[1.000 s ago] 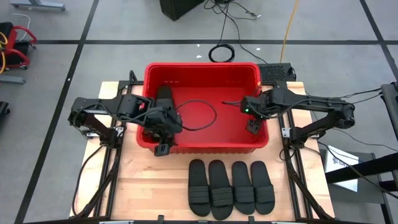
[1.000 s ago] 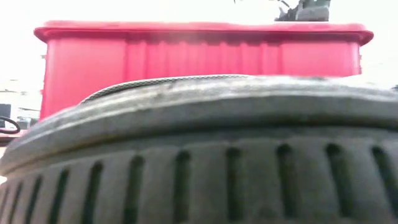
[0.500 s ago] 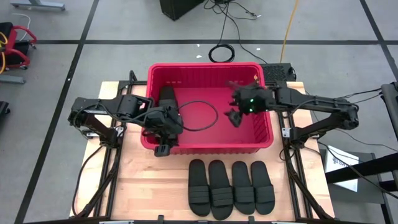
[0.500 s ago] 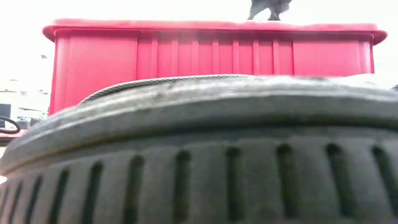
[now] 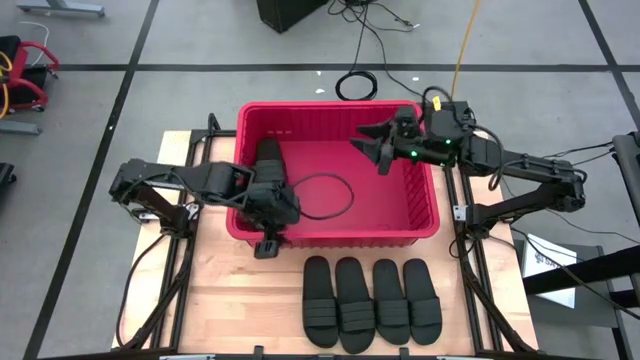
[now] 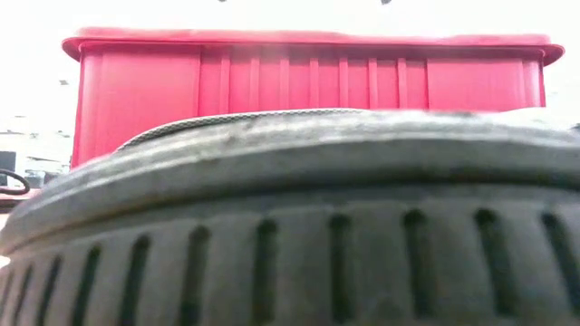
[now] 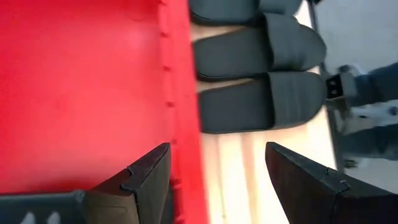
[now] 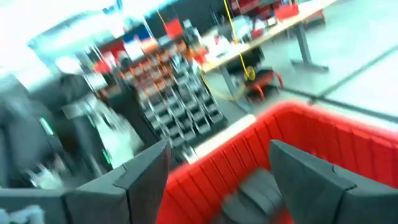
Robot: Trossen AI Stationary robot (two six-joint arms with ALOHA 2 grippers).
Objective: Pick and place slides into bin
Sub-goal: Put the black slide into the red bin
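Four slides [image 5: 372,301] lay on the table before the bin [image 5: 420,222]; overhead and right wrist views showed one inside (low view blocked). Left gripper [image 7: 217,177] straddled the front wall, jaws wide; right gripper [image 5: 372,150] wide, empty.

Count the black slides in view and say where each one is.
5 black ribbed-strap slides: four in a row on the wooden table in front of the red plastic bin, at; one inside the bin's left end. Another may be hidden.
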